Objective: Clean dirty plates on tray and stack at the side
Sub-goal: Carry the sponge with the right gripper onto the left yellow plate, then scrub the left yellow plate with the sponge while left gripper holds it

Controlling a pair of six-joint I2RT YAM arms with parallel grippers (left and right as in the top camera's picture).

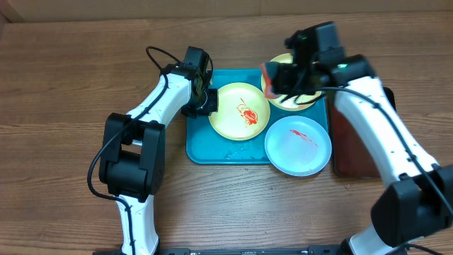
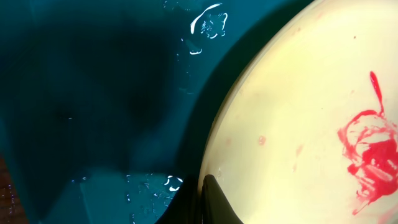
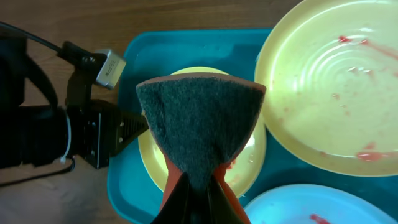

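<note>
The turquoise tray (image 1: 202,145) holds three plates. A cream plate (image 1: 239,111) with a red smear lies in the middle. Another cream plate (image 1: 291,98) lies at the back right, partly hidden by my right gripper. A pale blue plate (image 1: 298,145) with a red smear lies at the front right. My left gripper (image 1: 209,101) is shut on the middle plate's left rim (image 2: 214,196). My right gripper (image 1: 277,76) is shut on an orange sponge with a dark grey pad (image 3: 199,118), held above the middle plate (image 3: 152,165).
A dark red-brown tray (image 1: 347,145) lies right of the turquoise tray, under my right arm. Water drops sit on the tray floor (image 2: 208,25). The wooden table (image 1: 64,78) surrounds the tray.
</note>
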